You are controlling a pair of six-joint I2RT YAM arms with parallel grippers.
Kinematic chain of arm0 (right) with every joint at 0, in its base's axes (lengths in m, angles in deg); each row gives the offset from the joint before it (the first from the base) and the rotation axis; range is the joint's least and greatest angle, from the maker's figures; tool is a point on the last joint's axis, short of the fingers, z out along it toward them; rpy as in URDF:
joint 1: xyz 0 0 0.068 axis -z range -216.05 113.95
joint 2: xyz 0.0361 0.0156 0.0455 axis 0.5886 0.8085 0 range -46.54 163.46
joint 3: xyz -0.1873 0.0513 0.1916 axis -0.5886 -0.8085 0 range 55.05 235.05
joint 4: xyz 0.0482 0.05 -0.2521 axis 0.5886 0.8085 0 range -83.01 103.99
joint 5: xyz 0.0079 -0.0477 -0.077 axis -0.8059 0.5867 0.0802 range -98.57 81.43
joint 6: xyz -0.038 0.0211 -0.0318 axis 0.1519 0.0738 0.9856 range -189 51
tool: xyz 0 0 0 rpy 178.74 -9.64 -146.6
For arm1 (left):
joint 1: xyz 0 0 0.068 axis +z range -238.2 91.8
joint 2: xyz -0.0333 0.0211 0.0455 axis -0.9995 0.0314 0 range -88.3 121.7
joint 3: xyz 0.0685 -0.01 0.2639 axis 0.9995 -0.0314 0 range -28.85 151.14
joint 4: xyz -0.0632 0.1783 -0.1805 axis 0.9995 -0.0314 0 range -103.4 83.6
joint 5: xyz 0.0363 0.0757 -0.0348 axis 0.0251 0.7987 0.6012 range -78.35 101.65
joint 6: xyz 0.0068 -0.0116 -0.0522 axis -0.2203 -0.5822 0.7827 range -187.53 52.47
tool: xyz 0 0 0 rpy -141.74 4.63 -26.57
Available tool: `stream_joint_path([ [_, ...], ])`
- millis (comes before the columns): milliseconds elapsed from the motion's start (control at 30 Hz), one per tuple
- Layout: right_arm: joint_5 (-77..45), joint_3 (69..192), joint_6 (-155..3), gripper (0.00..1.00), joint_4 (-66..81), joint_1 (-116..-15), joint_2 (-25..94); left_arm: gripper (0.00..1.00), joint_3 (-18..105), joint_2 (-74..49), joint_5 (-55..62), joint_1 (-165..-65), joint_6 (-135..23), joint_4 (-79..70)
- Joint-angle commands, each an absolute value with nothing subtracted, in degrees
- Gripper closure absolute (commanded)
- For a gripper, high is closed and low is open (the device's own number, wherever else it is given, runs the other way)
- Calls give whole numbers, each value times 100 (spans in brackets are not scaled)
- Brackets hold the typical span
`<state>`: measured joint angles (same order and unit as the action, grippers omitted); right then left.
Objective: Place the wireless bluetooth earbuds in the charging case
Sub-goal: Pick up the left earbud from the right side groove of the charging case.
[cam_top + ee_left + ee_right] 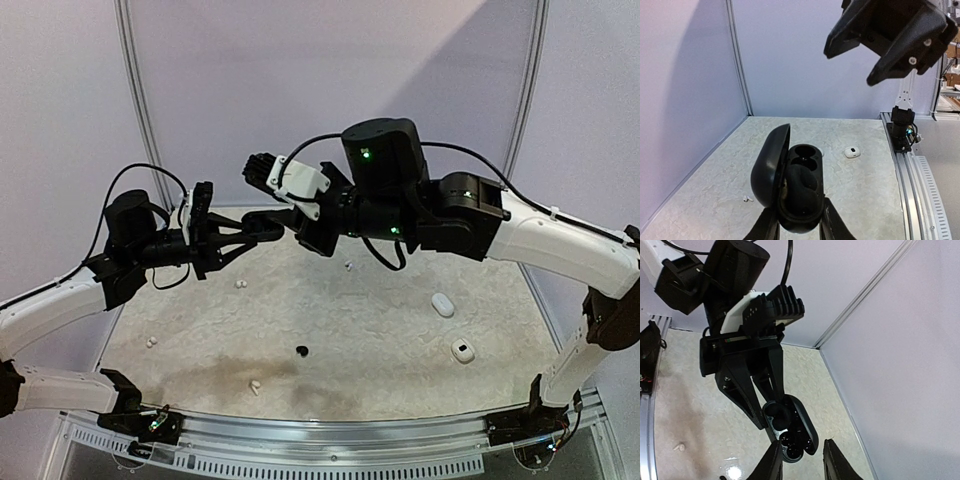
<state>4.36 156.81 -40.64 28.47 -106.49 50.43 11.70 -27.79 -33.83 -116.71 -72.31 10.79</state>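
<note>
The glossy black pebble-shaped charging case [797, 185] is lifted well above the pale marbled tabletop [400, 330] and is clamped by its lower body in the left gripper [799, 220], w/ the hinged lid swung open to one side. It is judged to be held this way so the wells face the other arm and nothing needs to be braced against the table. The right gripper [802, 450] is brought in nose-to-nose w/ the case; its fingers are spread apart w/ the case's mouth just beyond the gap, and no bud is seen btwn them. In the left wrist view the upper well reads as a hollow ring, prob. empty; the lower well is filled by a dark rounded shape, poss. a black bud already seated, but black on black cannot be told for sure. The rest of the task's buds are left loose on the table: four tiny white earbuds [240, 283] are scattered, three toward the left half and one near mid-rear, and one tiny black earbud [302, 351] is seen near the centre, all well apart from the raised case. Two white oval cases [443, 304] are set near each other on the right side; their contents cannot be made out. Most of the inserting is judged as not yet done.
</note>
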Motion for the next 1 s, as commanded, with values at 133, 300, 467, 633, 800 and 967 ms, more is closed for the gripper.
stream_joint_path([
  [133,-785,15993,-4901,80,3441,-10585,5079,100,1254,-2738,-3743,-11763,-7696,1131],
  [300,-940,16023,-5220,83,3505,-10578,5132,100,1254,-2756,-3909,-11820,-7746,1043],
  [467,-742,16043,-5405,83,3358,-10582,5259,100,1269,-2748,-4049,-11852,-7869,996],
  [633,-678,16266,-5311,84,3571,-10583,5502,100,1337,-2756,-4103,-11861,-8079,830],
  [800,-586,16314,-5198,85,3507,-10569,5628,100,1381,-2774,-4149,-11868,-8288,609],
  [967,-489,16316,-5173,85,3620,-10540,5660,100,1420,-2780,-4155,-11869,-8390,504],
])
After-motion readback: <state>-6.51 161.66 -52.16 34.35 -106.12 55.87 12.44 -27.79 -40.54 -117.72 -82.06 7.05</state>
